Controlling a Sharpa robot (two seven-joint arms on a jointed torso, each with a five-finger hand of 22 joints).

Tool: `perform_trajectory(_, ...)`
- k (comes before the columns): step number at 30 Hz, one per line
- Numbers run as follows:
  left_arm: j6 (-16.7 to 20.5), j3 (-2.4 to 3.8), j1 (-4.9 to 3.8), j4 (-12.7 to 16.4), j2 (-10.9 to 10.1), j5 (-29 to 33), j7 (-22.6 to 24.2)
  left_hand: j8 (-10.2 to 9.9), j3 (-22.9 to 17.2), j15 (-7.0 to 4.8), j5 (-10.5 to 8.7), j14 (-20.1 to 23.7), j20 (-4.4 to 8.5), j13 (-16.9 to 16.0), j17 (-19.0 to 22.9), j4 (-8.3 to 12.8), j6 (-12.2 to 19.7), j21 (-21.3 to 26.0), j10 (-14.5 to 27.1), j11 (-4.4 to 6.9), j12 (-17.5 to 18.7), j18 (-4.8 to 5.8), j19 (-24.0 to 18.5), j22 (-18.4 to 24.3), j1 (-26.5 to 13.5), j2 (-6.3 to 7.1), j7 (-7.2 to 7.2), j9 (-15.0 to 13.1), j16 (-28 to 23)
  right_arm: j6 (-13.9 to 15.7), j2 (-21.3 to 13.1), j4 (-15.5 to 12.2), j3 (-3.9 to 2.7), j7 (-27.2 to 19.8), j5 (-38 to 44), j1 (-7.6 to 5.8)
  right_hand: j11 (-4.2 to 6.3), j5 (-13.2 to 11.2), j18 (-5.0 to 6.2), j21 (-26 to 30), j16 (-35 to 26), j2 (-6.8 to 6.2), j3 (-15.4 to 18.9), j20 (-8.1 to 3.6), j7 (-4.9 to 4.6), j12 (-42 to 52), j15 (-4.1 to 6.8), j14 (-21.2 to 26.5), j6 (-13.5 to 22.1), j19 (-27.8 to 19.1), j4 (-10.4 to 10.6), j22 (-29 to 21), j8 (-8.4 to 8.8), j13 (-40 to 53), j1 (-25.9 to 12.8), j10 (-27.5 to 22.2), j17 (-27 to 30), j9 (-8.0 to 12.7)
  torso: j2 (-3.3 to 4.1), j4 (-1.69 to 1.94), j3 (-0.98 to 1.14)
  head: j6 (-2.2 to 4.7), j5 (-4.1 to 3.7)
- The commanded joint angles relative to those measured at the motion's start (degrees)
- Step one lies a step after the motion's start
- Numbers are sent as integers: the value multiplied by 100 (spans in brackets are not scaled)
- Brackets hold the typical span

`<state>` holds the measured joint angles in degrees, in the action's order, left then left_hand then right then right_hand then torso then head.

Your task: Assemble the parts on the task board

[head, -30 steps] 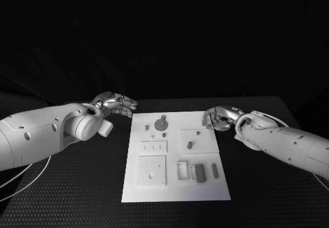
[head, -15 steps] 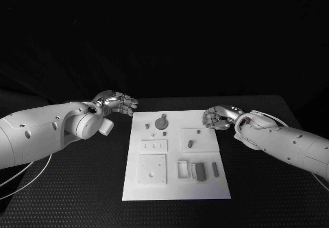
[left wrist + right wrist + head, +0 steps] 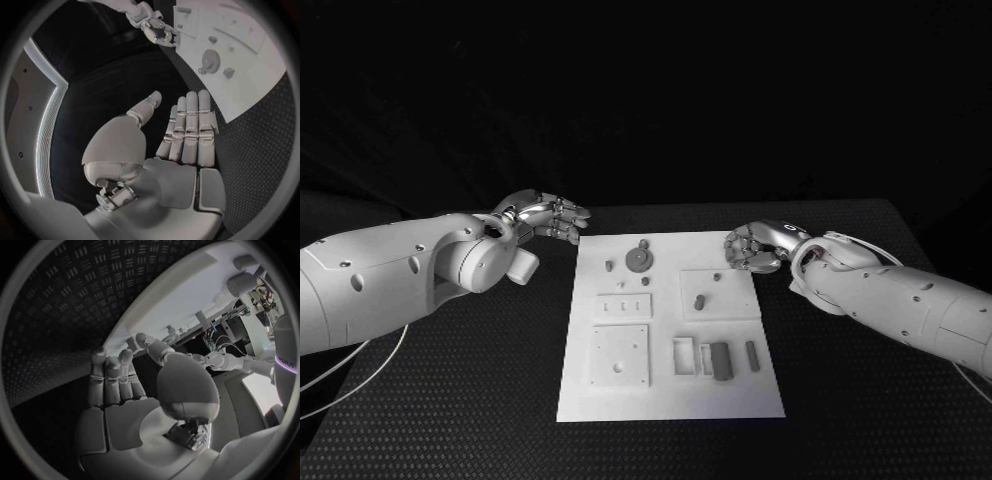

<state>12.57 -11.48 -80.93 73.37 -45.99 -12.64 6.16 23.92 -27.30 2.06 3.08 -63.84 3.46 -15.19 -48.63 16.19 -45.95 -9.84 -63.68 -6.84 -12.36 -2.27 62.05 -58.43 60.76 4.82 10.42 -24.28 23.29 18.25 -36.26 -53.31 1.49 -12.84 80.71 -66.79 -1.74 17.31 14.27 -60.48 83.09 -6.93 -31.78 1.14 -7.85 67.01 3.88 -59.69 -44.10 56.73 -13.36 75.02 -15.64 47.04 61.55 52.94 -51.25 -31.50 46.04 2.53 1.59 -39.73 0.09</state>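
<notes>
Hands flank the flat white rectangular task board (image 3: 671,330): left hand (image 3: 548,218) off its far-left corner, right hand (image 3: 756,248) at its right edge, fingers of both apart, empty.

A black table (image 3: 473,400) w/ a ribbed, textured top is seen in the head view. The white task board (image 3: 668,395) is laid flat on it, approx. in the middle, long side running away from the robot. Small grey parts (image 3: 638,260) are carried by the board.

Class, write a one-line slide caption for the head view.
Both hands, left hand and right hand, hover empty beside the task board.
</notes>
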Motion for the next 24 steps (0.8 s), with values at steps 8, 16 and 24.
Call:
perform_trajectory(8, -95, 3, -4, 43, -5, -31, 22, -33, 34, -9, -6, -10, 26, -9, -11, 4, 14, 32, 24, 1, 33, -60, 26, -9, -42, -15, 16, -10, -42, 20, 65, 5, -1, 0, -3, 2, -26, 3, 73, -43, 34, 74, -5, -37, -45, 44, 7, -13, -90, 17, 6, 98, -30, 3, -7, 7, 9, -5, 4, 7, 1, -3, -6)
perform_trajectory(16, -102, 4, -4, 33, -26, -31, 16, -33, 35, -9, -6, -10, 26, -12, -13, 2, 13, 35, 22, 1, 33, -60, 27, -10, -45, -14, 16, -12, -45, 35, 86, 27, -1, -7, -3, 2, -36, 5, 73, -51, 42, 105, -11, -41, -58, 50, 0, -19, -134, 24, 10, 95, -49, 0, -11, 15, 12, -11, 1, -3, 2, -22, -3)
perform_trajectory(24, -110, 4, -4, 37, -34, -31, 14, -33, 35, -9, -6, -10, 26, -14, -15, 0, 13, 37, 21, 2, 34, -60, 27, -12, -48, -14, 16, -13, -47, 18, 65, 28, -2, 21, -3, 2, -52, 4, 73, -66, 55, 150, -19, -48, -75, 60, -16, -28, -249, 28, -3, 94, -99, -7, -10, 25, 21, -33, 2, 4, 6, -25, -12)
